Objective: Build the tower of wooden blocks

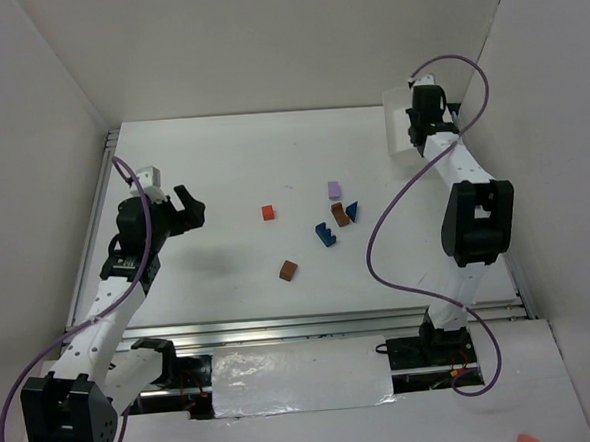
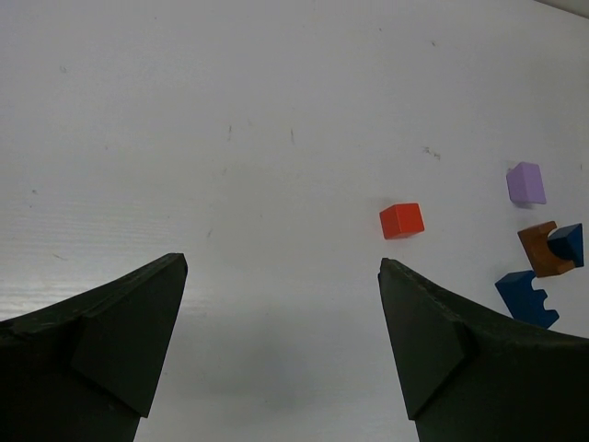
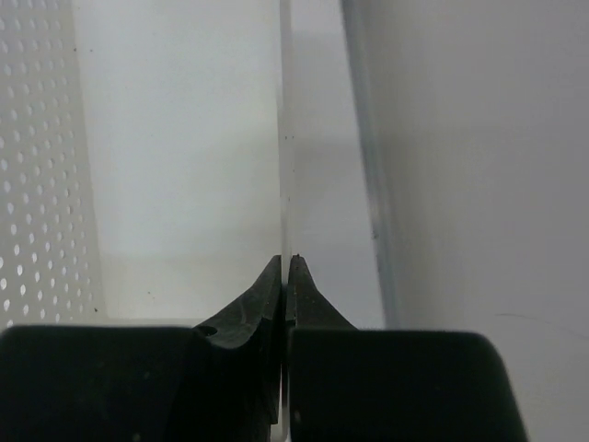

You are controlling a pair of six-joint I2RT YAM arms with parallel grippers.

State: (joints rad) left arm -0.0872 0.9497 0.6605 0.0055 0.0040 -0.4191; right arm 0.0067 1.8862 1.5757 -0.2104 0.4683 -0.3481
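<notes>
Barely begun, to judge by the layout; no stacking anywhere. Scattered flat on the white counter (image 1: pixel 221 165): a small red wooden cube (image 1: pixel 267 212) alone, a brown wooden block (image 1: pixel 288 270) apart nearer the bases, and a loose cluster of pale purple block (image 1: pixel 334 190), brown-orange block (image 1: pixel 341 214), notched blue block (image 1: pixel 325 234) and blue wedge (image 1: pixel 354 210). Left gripper (image 2: pixel 282 265) wide open, empty, aimed toward the red cube. Right gripper (image 3: pixel 286 262) pinched shut, seemingly on the thin wall of a clear rectangular plastic tray (image 1: pixel 396 115) in the far corner. Left to do: all gathering and stacking.
</notes>
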